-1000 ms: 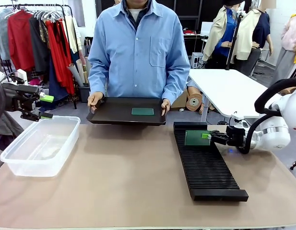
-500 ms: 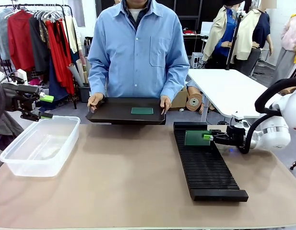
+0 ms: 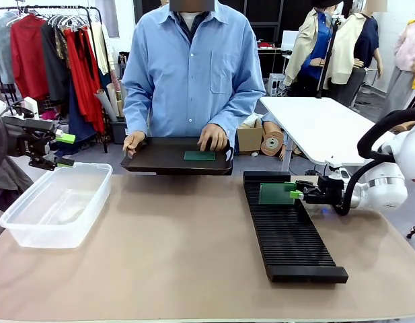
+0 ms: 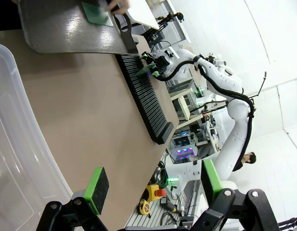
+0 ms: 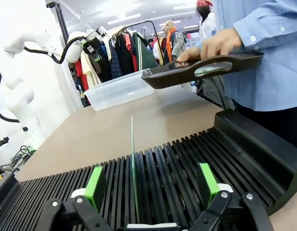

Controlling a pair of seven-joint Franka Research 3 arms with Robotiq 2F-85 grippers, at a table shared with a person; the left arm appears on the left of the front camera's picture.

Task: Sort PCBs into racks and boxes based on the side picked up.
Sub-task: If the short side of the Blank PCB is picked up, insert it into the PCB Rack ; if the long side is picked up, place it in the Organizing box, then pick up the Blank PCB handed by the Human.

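One PCB (image 3: 274, 194) stands upright in a far slot of the long black rack (image 3: 288, 232). In the right wrist view it is an edge-on green sliver (image 5: 133, 163) rising from the rack (image 5: 187, 163). My right gripper (image 3: 294, 194) (image 5: 152, 185) is open, its pads well apart on either side of that board and touching neither face. A second PCB (image 3: 199, 155) (image 4: 96, 12) lies flat on the black tray (image 3: 160, 158) that the person holds. My left gripper (image 3: 64, 149) (image 4: 153, 185) hangs open and empty above the far left rim of the clear box (image 3: 56, 202) (image 4: 13, 159).
The person stands at the far edge, one hand (image 3: 133, 140) gripping the tray's side, the other hand (image 3: 212, 138) resting on the tray beside the flat board. The brown tabletop (image 3: 173, 249) lies between box and rack. A white table (image 3: 321, 124) stands behind on the right.
My right gripper's jaws have spread apart and let go of the board, which stays standing in the rack. The person's hand moved from the tray's edge onto the tray.
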